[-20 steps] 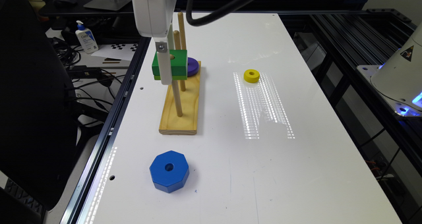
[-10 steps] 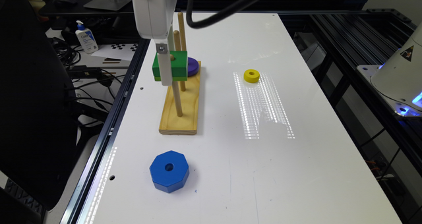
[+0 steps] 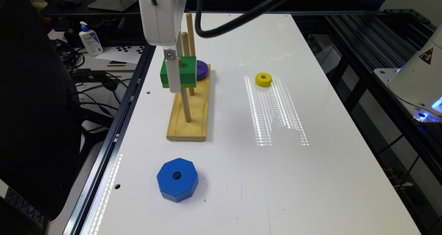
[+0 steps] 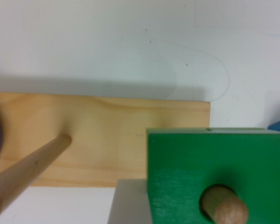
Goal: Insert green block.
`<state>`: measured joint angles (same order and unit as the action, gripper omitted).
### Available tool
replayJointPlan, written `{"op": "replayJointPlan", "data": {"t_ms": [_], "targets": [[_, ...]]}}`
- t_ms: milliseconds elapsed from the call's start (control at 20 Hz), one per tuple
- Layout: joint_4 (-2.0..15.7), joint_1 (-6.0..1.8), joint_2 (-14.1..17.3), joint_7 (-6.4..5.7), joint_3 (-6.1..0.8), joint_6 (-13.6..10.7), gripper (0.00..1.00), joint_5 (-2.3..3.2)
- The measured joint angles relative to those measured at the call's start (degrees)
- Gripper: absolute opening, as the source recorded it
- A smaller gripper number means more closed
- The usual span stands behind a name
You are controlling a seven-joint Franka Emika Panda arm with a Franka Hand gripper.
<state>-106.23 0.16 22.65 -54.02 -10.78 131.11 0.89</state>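
Green block (image 3: 179, 72): you have it high on the nearest peg (image 3: 185, 103) of the wooden base (image 3: 189, 122), well above the board. The wrist view shows the peg tip through the centre hole of the block (image 4: 214, 172), so the threading looks done and only the slide down remains.

Gripper (image 3: 174, 71): one white finger lies flat against the block's near face. With the block hanging partway up the peg, you can judge the jaws closed on its sides and carrying it; the gap itself cannot be seen.

Purple disc (image 3: 202, 70): seated at the foot of a farther peg, just behind the green block.

Blue octagonal block (image 3: 177, 179): on the table, near the base's front end, untouched.

Yellow ring (image 3: 263, 79): on the table, well apart toward the exterior view's right.
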Motion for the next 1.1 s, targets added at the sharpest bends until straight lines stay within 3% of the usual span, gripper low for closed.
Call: {"op": "replayJointPlan", "data": {"t_ms": [1100], "targets": [[0.0,0.01,1.2,-0.01,0.06,0.8,0.0,0.22]]}}
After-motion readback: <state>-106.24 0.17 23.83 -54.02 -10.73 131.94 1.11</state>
